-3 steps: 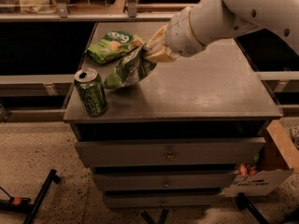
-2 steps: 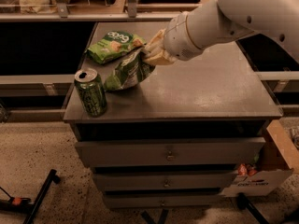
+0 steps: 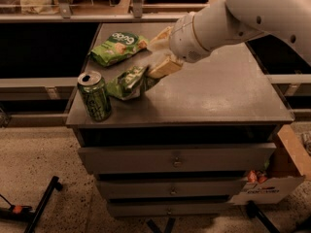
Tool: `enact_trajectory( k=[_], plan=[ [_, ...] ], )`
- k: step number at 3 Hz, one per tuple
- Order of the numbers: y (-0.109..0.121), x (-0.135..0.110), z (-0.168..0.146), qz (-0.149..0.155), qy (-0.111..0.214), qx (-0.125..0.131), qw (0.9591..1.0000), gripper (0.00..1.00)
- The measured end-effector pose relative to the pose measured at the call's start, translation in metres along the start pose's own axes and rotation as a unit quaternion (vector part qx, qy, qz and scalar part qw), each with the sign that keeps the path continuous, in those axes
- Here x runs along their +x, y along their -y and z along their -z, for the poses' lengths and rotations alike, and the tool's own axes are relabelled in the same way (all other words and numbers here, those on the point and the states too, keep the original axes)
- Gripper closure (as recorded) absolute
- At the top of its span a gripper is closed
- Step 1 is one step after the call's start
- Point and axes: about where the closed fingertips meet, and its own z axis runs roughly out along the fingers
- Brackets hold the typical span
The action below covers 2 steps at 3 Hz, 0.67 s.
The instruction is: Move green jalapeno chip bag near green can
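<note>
At the bottom of the frame, a grey cabinet with metal-handled drawers [image 3: 175,157] is seen, with a cardboard box [image 3: 286,164] at the lower right. On the front left corner of the flat, dull tabletop [image 3: 218,91], the green can [image 3: 94,96] stands upright; it is slim and patterned in black, with a silver top. Just right of it, close but not clearly touching, the green jalapeno chip bag [image 3: 127,83] lies on the top; it is dark, glossy and crumpled, with pale markings. Behind its right end the gripper [image 3: 153,57] is held with its tan fingers spread, the lower one at the bag's edge. A second ago the bag was clamped and held higher; it has since been released. Further back, at upper left, a flat lime-green bag [image 3: 118,46] lies. The smooth white arm [image 3: 233,23] enters from the upper right.
</note>
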Motion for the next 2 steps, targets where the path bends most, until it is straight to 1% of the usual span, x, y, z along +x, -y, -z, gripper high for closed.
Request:
enact_trajectory(
  k=[1,2],
  plan=[
    [-0.0007,-0.0013,-0.0012,0.001,0.001,-0.001,1.0000,0.00],
    [-0.0008,-0.0014,-0.0012,0.001,0.001,-0.001,1.0000,0.00]
  ],
)
